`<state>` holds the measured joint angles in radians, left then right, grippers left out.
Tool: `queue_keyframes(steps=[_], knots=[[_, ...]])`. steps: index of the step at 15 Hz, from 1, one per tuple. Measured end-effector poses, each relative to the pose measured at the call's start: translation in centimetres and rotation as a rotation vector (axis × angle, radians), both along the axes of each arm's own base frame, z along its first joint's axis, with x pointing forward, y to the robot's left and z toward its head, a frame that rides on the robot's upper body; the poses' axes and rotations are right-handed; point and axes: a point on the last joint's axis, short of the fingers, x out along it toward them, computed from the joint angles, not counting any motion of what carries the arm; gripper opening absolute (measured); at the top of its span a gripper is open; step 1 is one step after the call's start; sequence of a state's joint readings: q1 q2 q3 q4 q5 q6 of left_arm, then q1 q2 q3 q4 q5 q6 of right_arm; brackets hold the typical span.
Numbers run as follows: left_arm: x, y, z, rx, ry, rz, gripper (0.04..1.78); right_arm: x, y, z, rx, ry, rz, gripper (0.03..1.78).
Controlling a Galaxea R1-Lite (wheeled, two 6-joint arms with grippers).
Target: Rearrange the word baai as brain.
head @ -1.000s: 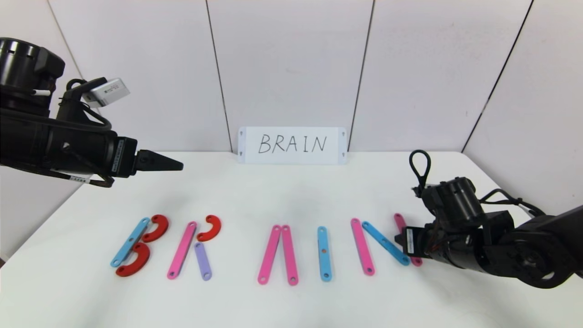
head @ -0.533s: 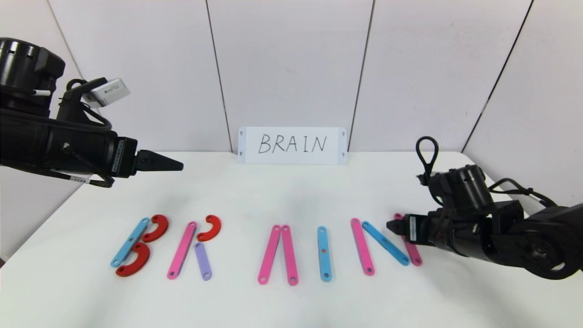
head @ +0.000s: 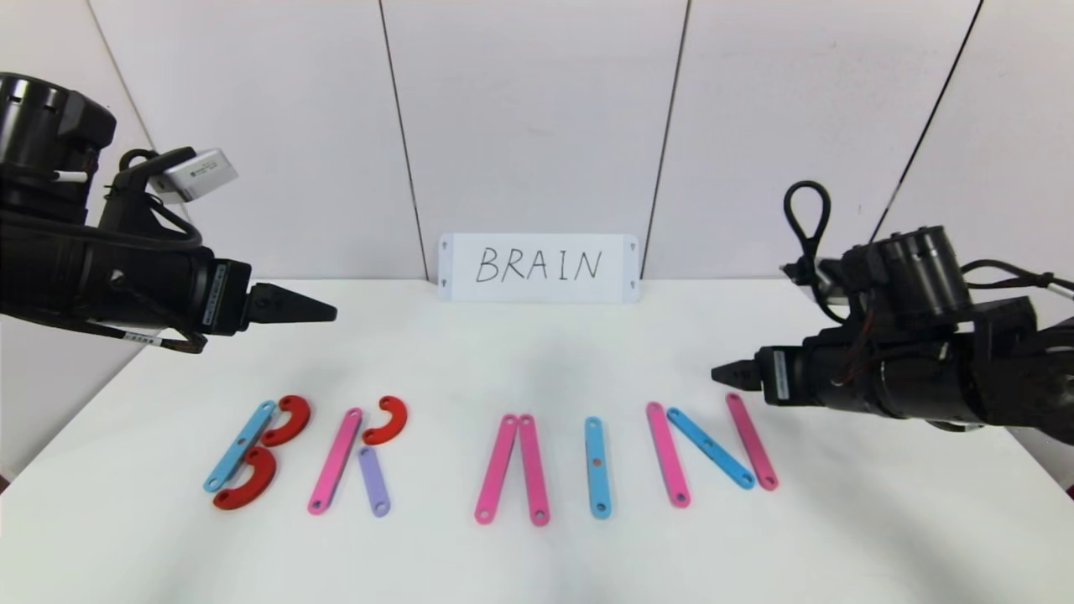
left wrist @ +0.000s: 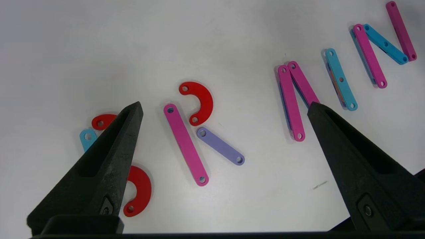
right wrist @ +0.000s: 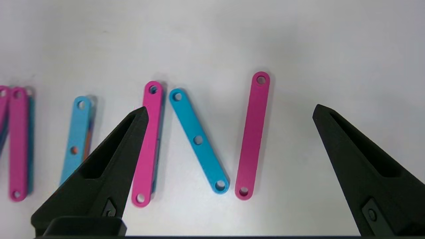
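Plastic letters spelling brain [head: 495,457] lie flat in a row on the white tabletop [head: 537,361], in front of the handwritten card [head: 538,267]. The N [head: 711,450] at the row's right end comprises two pink strips joined by a slanting blue strip. The right gripper [right wrist: 229,113] hovers just above the N, jaws wide apart and empty. The left gripper [left wrist: 224,109] hangs above the row's left end, jaws likewise wide apart, holding nothing.

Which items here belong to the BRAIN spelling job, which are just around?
Job:
- letter B
- letter R
- letter A
- letter I
- letter N
- right gripper, open above the N
- handwritten card

Around:
- left gripper, open, parked
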<state>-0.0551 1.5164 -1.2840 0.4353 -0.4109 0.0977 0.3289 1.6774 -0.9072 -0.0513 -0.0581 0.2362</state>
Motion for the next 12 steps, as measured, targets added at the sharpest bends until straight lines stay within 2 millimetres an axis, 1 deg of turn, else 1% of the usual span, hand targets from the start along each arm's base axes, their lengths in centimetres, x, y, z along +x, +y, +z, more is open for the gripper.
queue_keyframes(steps=[3, 5, 7, 8, 10, 12], knots=[[-1.8, 0.1, -0.2, 0.001, 0.003, 0.003, 1.73, -2.7, -1.0, 2.9, 0.02, -0.055, 0.03, 1.73], [-4.1, 0.2, -0.1, -0.001, -0.016, 0.004, 1.73, -5.1, -1.7, 4.3, 0.032, -0.091, 0.038, 1.73], [-7.2, 0.4, -0.1, -0.003, -0.049, 0.008, 1.73, -8.1, -2.5, 5.7, 0.041, -0.124, 0.049, 1.73], [-9.1, 0.5, -0.3, -0.004, -0.076, 0.012, 1.73, -9.7, -2.9, 6.3, 0.046, -0.142, 0.058, 1.73], [-13.0, 0.8, -1.1, 0.0, -0.143, 0.027, 1.73, -13.2, -3.9, 7.3, 0.051, -0.178, 0.076, 1.73], [-16.7, 1.1, -2.3, 0.019, -0.216, 0.069, 1.73, -16.5, -5.1, 7.6, 0.056, -0.238, 0.082, 1.73]])
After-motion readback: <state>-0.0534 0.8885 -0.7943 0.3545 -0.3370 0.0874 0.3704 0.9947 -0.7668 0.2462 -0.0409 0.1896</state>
